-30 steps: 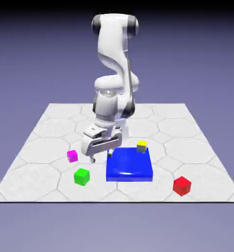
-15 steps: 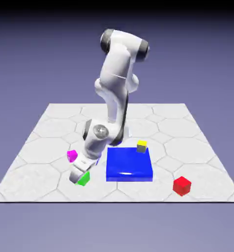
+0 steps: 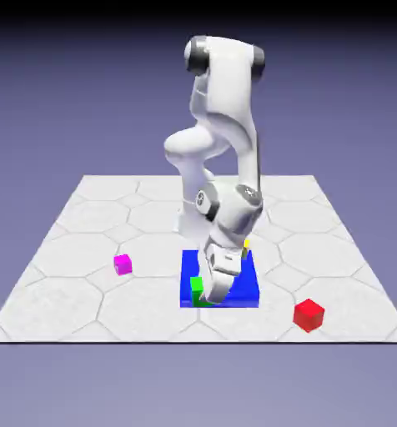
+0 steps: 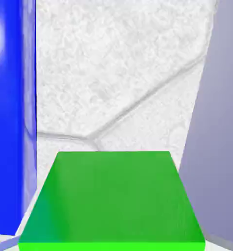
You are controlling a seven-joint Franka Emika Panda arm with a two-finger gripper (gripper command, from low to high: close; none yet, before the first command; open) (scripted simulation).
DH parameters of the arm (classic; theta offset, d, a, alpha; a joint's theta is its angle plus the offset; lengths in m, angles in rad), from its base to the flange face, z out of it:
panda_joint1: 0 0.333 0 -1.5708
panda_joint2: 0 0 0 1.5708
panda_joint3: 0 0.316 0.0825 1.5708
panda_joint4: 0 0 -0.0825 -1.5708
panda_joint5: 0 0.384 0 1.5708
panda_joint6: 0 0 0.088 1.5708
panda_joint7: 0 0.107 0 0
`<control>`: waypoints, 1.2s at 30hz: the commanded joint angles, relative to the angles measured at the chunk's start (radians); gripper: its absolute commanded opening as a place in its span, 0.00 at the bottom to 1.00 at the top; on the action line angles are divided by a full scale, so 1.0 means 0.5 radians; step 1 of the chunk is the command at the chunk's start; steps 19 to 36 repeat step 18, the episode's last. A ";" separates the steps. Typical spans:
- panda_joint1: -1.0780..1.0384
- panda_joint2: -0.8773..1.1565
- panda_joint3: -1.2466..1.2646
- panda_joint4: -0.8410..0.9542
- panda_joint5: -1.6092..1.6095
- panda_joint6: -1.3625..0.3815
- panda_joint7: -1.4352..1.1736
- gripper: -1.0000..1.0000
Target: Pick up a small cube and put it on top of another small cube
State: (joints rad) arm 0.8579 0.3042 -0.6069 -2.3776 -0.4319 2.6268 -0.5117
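Landmark: blue slab (image 3: 245, 288). Gripper (image 4: 111, 245) is closed on the green cube (image 4: 113, 196), which fills the space between its fingertips. Cube appears raised, in front of the slab's near part in the exterior view; exact height unclear. Pick judged done; placing remains. Candidate supports: magenta cube (image 3: 123, 264), beyond the slab's exterior-view left side; red cube (image 3: 309, 315), off its right; yellow-topped cube (image 3: 247, 248), by its far edge, mostly hidden.

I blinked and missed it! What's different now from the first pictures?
The gripper grabbed the green cube and carried it toward the exterior view's right, in front of the blue slab. The magenta cube, red cube and slab stayed put.
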 commanded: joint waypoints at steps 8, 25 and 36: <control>0.534 -0.014 0.198 0.175 -0.133 0.053 -0.451 0.00; 0.427 0.285 0.241 0.240 -0.096 0.297 -0.442 1.00; 0.427 0.285 0.241 0.240 -0.096 0.297 -0.442 1.00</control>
